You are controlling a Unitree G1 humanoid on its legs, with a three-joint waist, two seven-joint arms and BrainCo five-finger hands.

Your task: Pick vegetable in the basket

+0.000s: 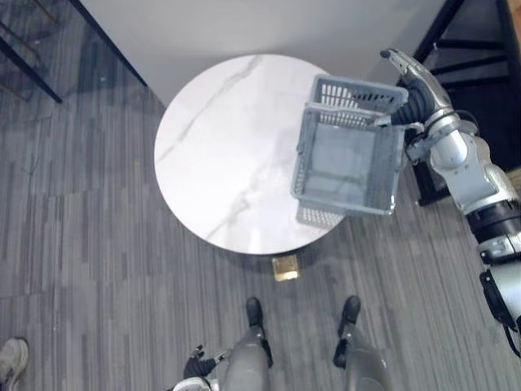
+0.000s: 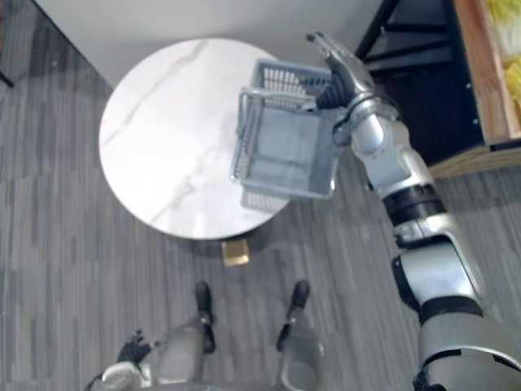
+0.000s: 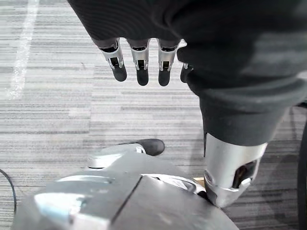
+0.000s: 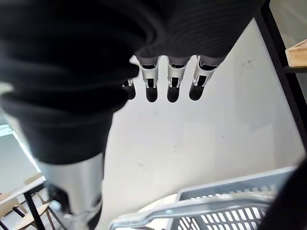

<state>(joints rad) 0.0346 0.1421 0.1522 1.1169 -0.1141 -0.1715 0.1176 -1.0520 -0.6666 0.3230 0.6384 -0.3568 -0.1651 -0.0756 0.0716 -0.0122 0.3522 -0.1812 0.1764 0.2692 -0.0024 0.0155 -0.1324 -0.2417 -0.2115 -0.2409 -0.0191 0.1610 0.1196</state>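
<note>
A grey-blue plastic basket [image 1: 303, 167] stands partly over the right edge of the round white marble table [image 1: 220, 147], with nothing showing inside it. It stands by my right hand [image 1: 411, 73], whose fingers [image 4: 172, 84] are straight and point past the table toward the wall. The basket's handle [image 4: 192, 203] runs beneath that hand. My left hand [image 1: 198, 362] hangs low beside my leg with relaxed fingers [image 3: 141, 62], holding nothing. Yellow produce [image 2: 506, 49] lies on a wooden shelf [image 2: 476, 73] at the far right.
A black shelf frame [image 1: 480, 41] stands right of the table, close to my right arm. A white wall runs behind the table. A person's shoe [image 1: 11, 358] shows at the lower left on the grey plank floor. Dark furniture legs [image 1: 24, 69] stand at the upper left.
</note>
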